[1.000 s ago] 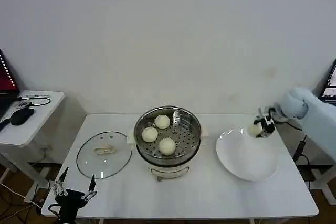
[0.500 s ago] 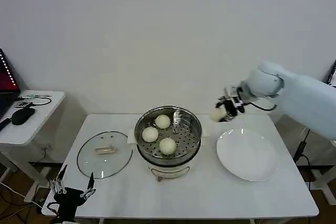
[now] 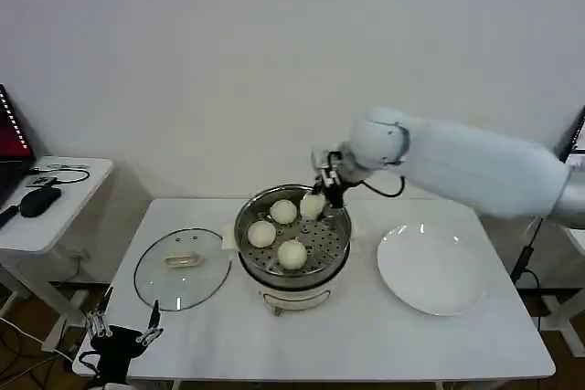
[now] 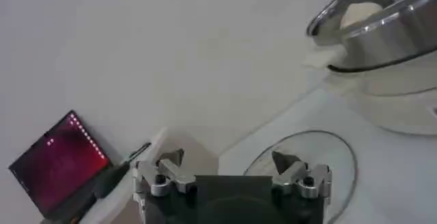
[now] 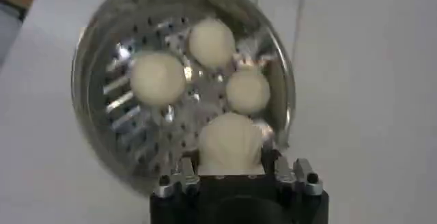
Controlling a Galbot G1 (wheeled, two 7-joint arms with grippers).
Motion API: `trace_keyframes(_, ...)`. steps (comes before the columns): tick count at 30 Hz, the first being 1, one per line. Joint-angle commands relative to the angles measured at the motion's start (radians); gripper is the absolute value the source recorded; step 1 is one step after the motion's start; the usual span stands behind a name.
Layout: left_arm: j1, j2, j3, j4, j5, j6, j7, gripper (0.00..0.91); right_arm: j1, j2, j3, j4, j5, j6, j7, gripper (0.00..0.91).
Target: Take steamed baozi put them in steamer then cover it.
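The shiny steel steamer (image 3: 292, 267) stands mid-table on its white base, with three cream baozi (image 3: 292, 254) on its perforated tray (image 5: 147, 126). My right gripper (image 3: 322, 191) hovers over the steamer's far right rim, shut on a fourth baozi (image 3: 313, 206). From the right wrist that bun (image 5: 230, 142) sits between the fingers, above the three baozi (image 5: 157, 77) in the pot. The glass cover (image 3: 181, 268) lies flat on the table left of the steamer. My left gripper (image 3: 123, 328) waits open at the table's front left corner, with the cover (image 4: 307, 160) beyond it.
An empty white plate (image 3: 430, 270) lies right of the steamer. A small side table (image 3: 50, 216) with a mouse and cables stands at the far left. A laptop screen (image 4: 58, 160) glows red in the left wrist view.
My right arm has swung left from beyond the plate to above the steamer, carrying the baozi. The left arm has stayed put.
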Motion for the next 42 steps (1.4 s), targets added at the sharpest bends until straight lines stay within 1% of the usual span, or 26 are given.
trace_keyframes(1,-0.007,0.002,-0.001,0.009,-0.003,-0.001,0.0,0.907,-0.023,0.097,-0.071,-0.054,0.073,-0.1,0.047,0.605)
trace_keyframes(5,-0.012,0.004,0.0,0.018,-0.003,-0.001,0.0,0.907,-0.065,0.088,-0.067,-0.067,0.05,-0.105,0.046,0.605)
trace_keyframes(12,-0.02,0.004,0.002,0.026,-0.004,-0.001,0.0,0.907,-0.09,0.071,-0.056,-0.081,0.022,-0.105,0.038,0.605)
trace_keyframes(19,-0.02,0.006,-0.001,0.028,-0.006,-0.001,0.0,0.907,-0.127,0.059,-0.034,-0.105,-0.052,-0.091,0.019,0.605)
trace_keyframes(33,-0.02,0.006,-0.006,0.027,-0.007,0.0,0.001,0.907,-0.157,0.09,0.007,-0.183,-0.102,-0.072,0.017,0.605)
trace_keyframes(42,-0.021,0.004,-0.005,0.026,-0.006,0.0,0.001,0.907,-0.163,0.095,0.016,-0.192,-0.111,-0.069,0.017,0.615)
